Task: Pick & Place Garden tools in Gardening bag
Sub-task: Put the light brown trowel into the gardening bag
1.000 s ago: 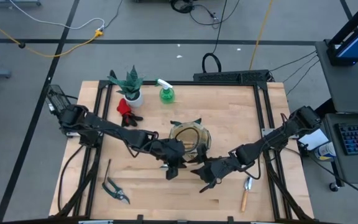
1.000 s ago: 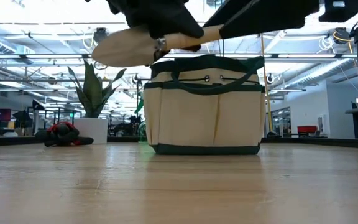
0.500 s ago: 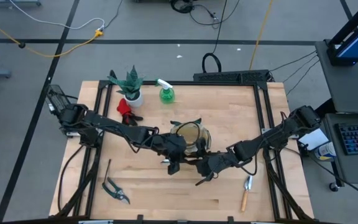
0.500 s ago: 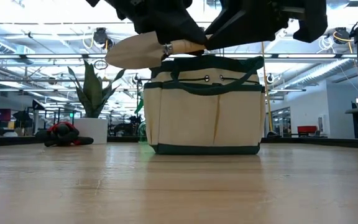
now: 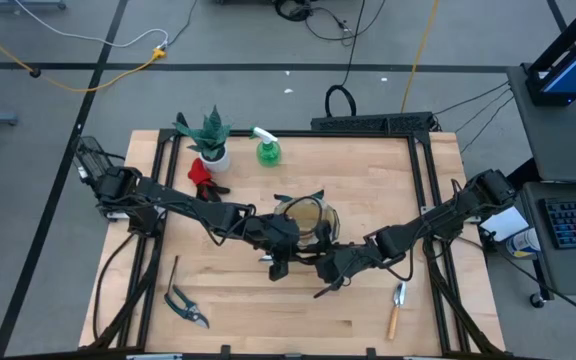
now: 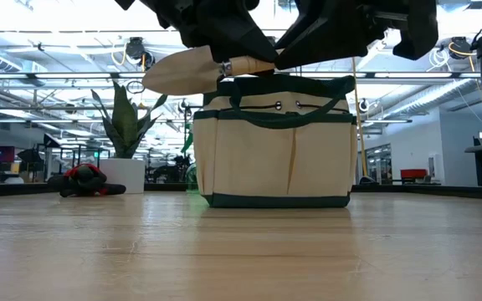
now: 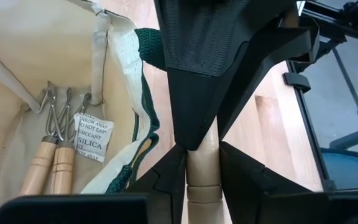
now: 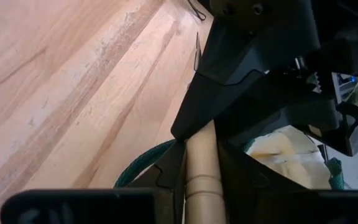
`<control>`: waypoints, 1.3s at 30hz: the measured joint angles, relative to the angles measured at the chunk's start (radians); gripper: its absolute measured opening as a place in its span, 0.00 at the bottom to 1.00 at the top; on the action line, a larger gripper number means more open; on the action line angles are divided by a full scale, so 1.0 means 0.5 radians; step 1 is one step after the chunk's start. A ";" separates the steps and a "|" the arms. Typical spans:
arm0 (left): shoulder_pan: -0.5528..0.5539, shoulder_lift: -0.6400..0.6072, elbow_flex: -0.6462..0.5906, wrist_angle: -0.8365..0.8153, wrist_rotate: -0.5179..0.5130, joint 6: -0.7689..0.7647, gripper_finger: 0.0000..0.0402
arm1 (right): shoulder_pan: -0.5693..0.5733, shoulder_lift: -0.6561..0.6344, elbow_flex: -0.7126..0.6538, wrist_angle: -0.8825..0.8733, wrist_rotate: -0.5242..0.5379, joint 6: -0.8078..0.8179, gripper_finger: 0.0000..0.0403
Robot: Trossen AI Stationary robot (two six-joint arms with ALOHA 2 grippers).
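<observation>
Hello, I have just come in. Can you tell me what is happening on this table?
Both grippers are shut on the wooden handle of one trowel, held in the air beside the rim of the bag: the left gripper and the right gripper meet on it. Two wooden-handled tools already lie inside the bag. Another trowel and the shears lie on the table.

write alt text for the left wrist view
The left end effector grips a wooden trowel handle, with the right end effector's dark fingers on the same handle. Beside them, the open bag holds two wooden-handled tools and a silica packet.
</observation>
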 joint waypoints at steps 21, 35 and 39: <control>-0.002 0.000 0.001 -0.015 0.014 0.055 0.23 | 0.014 0.000 0.000 0.017 -0.092 0.080 0.16; -0.002 0.000 0.001 -0.024 0.027 0.226 0.23 | 0.014 0.000 0.000 0.034 -0.147 0.033 0.16; -0.002 0.000 0.001 -0.025 0.048 0.297 0.26 | 0.014 0.000 0.000 0.034 -0.156 0.008 0.16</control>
